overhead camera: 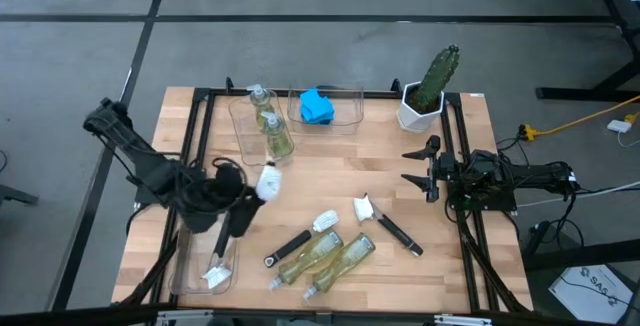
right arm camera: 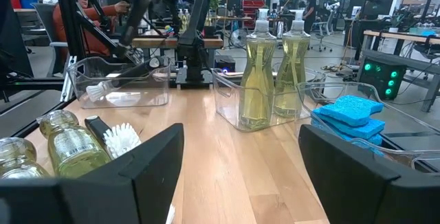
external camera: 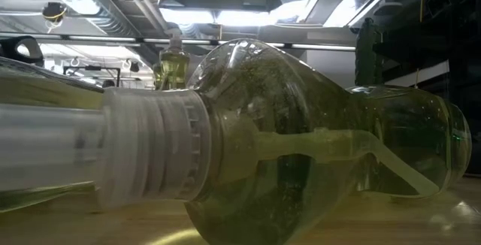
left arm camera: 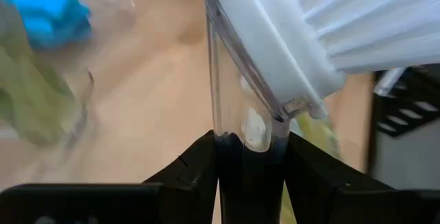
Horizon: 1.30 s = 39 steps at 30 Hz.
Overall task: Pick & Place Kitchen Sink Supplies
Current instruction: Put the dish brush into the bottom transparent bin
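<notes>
A clear soap bottle [external camera: 301, 162] lies closest, one of two loose at lower middle of the bench [overhead camera: 330, 166]. The left hand [overhead camera: 243, 211] grips a black-handled white-headed brush [overhead camera: 262, 188]. The right hand [overhead camera: 425, 169] waits open. Two brushes are left too.

From overhead, one camera looks straight down on the whole table [overhead camera: 330, 181]. Another sits at tabletop level, right against a lying soap bottle [external camera: 301, 147]. The left wrist camera peers closely past its fingers [left arm camera: 185, 176] at a brush [left arm camera: 289, 38]. The right wrist camera faces across the table toward the standing bottles [right arm camera: 271, 73], also seen from above.
</notes>
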Tool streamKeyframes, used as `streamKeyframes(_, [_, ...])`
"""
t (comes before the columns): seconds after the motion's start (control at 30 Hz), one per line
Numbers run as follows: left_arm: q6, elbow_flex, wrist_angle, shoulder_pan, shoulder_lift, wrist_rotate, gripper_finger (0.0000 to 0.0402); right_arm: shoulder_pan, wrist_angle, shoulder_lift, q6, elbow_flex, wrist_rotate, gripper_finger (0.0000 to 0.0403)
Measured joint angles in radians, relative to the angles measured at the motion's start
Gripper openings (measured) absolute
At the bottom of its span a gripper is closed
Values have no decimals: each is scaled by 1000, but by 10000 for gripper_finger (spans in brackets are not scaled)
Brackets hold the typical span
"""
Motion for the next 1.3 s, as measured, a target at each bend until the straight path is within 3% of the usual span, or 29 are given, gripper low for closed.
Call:
streamKeyframes(0.13, [-236,0,-151,-78,-30,68,126,0,0,0,0,0,0,284])
streamKeyframes(0.33, [-726,0,-441,-216,17,132,126,0,0,0,0,0,0,284])
streamKeyframes(0.6, [-1112,-28,-512,-348,171,218,126,0,0,0,0,0,0,284])
streamKeyframes(0.93, [-1161,-45,-418,-370,372,147,126,0,0,0,0,0,0,284])
streamKeyframes(1.3, [-1159,-42,-309,-365,430,10,126,0,0,0,0,0,0,284])
